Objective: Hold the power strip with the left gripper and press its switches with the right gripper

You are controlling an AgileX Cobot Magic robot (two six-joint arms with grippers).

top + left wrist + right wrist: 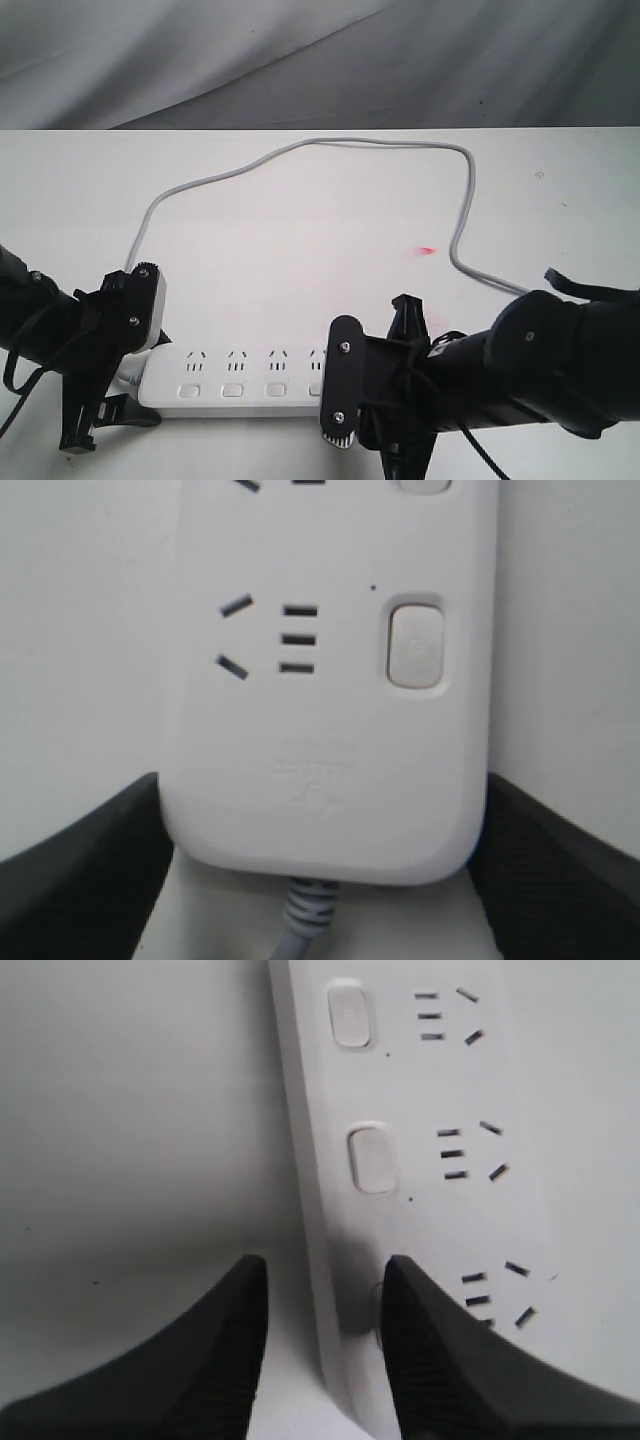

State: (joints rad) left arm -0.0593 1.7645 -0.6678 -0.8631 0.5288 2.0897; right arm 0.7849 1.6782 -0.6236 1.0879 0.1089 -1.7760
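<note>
Steadiness first: at eight o'clock our left gripper [110, 415] clamps the power strip [250, 385]. At five, our right gripper [325, 1280], jaws parted, should press switches [233, 390] squarely.

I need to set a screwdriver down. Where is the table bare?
Inside the loop of the long grey cord, behind the long white plastic power strip, the white table is bare except a small red mark. Bare outside the loop, left and right. Crowded along the strip: slim black left gripper at its cord end, bulky black right gripper over its switches.
</note>
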